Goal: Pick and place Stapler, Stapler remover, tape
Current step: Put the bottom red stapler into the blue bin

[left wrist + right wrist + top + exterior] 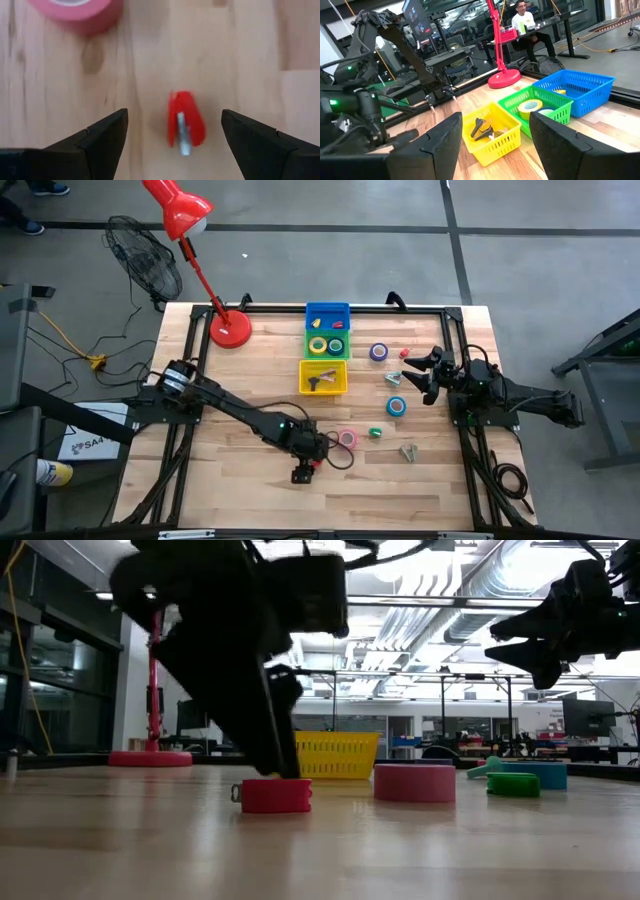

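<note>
The small red plastic stapler (pixel 185 122) lies lengthwise between the lowered left gripper's (pixel 174 135) wide-open fingers; the raised right gripper (pixel 492 132) is open too.

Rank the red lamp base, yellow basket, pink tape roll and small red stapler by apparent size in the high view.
1. Yellow basket and red lamp base: look alike, so unranked.
2. Pink tape roll.
3. Small red stapler, mostly hidden under the left gripper.
</note>
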